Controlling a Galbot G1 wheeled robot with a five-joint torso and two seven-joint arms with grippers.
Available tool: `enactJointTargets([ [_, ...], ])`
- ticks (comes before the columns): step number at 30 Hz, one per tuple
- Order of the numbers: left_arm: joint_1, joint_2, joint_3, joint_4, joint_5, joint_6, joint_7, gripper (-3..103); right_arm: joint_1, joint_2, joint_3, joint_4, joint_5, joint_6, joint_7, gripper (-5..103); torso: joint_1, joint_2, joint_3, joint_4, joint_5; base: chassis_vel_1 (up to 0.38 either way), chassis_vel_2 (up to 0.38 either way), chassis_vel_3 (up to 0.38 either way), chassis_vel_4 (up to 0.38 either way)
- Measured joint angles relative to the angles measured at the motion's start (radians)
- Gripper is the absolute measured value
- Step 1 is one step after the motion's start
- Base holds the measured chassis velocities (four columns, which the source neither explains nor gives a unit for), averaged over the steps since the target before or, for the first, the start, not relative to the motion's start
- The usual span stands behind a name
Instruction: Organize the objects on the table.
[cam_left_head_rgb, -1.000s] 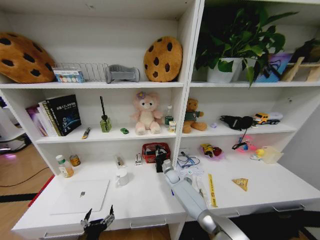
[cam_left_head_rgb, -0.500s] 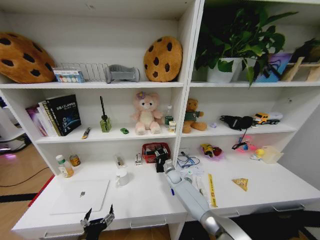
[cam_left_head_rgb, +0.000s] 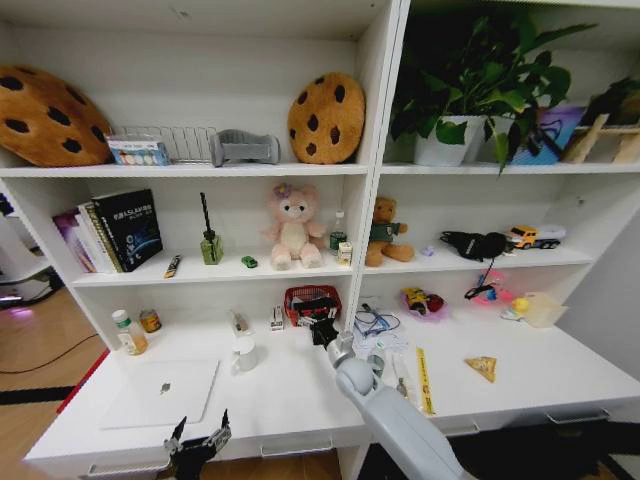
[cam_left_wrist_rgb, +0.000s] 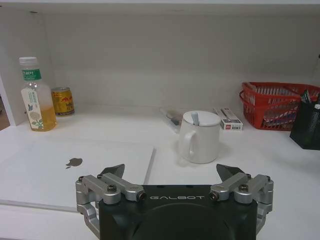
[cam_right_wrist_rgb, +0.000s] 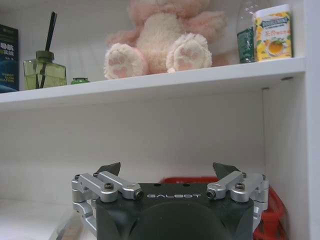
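White shelving rises behind the long white desk (cam_left_head_rgb: 290, 395), where the thin silver laptop (cam_left_head_rgb: 160, 392) lies flat near the left front corner, a white lidded mug (cam_left_wrist_rgb: 199, 136) just beside it and a small gold can (cam_left_wrist_rgb: 63, 101) by a juice bottle (cam_left_wrist_rgb: 34, 94) at the back. Drawing back from the red wire basket (cam_left_head_rgb: 312, 302), the right gripper (cam_left_head_rgb: 322, 325) has its fingers spread, empty. At the desk's front edge the left gripper (cam_left_head_rgb: 197, 442) hangs spread too, probably parked.

My own right gripper (cam_right_wrist_rgb: 169, 172) blocks most of the red basket (cam_right_wrist_rgb: 267, 220) in the lower right of the right wrist frame. In the left wrist frame the black pen holder (cam_left_wrist_rgb: 307, 125) is cut off at the right edge.
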Motion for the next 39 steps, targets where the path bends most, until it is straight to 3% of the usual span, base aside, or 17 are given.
enactJointTargets([
  [1,0.000,0.000,0.000,0.000,0.000,0.000,0.000,100,0.000,0.000,0.000,0.000,0.000,0.000,0.000,100,0.000,0.000,0.000,0.0000,0.0000,0.000,0.000,0.000,0.000],
  [3,0.000,-0.001,0.003,-0.002,0.000,0.000,0.000,100,-0.064,-0.040,0.019,0.092,0.024,-0.080,0.086,100,0.000,0.000,0.000,0.0000,-0.0002,0.000,0.000,0.000,0.000],
  [4,0.000,-0.001,0.003,-0.002,0.000,0.000,0.000,100,-0.064,-0.040,0.019,0.092,0.024,-0.080,0.086,100,0.000,0.000,0.000,0.0000,-0.0002,0.000,0.000,0.000,0.000],
  [6,0.000,-0.002,0.012,-0.002,0.004,-0.001,0.000,100,-0.106,-0.074,0.043,0.141,0.048,-0.135,0.162,100,0.000,0.000,0.000,0.0000,-0.0001,0.000,0.000,0.000,0.000],
  [9,-0.002,-0.002,0.019,0.000,0.009,-0.002,0.000,100,-0.149,-0.099,0.075,0.161,0.053,-0.154,0.190,100,0.000,0.000,0.000,0.0001,-0.0002,0.000,0.000,0.000,0.000],
  [17,-0.006,-0.002,0.033,0.002,0.012,-0.003,0.000,100,-0.222,-0.113,0.108,0.133,0.063,-0.152,0.166,100,0.000,0.000,0.000,-0.0001,-0.0004,0.000,0.000,0.000,0.000],
  [27,-0.005,-0.006,0.043,0.003,0.016,-0.009,0.000,100,-0.130,-0.058,0.050,0.010,0.082,-0.144,0.156,100,0.000,0.000,0.000,0.0003,-0.0002,0.000,0.000,0.000,0.000],
  [31,-0.012,-0.004,0.015,0.004,-0.008,-0.011,-0.002,100,-0.083,-0.019,0.014,-0.028,0.142,-0.176,0.212,100,0.000,0.000,0.000,0.0002,-0.0003,0.000,0.000,0.000,0.000],
  [39,-0.039,0.016,-0.015,0.017,-0.049,0.003,-0.013,100,-0.082,-0.009,0.029,-0.064,0.222,-0.210,0.227,100,0.000,0.000,0.000,-0.0001,-0.0003,0.000,0.000,0.000,0.000],
])
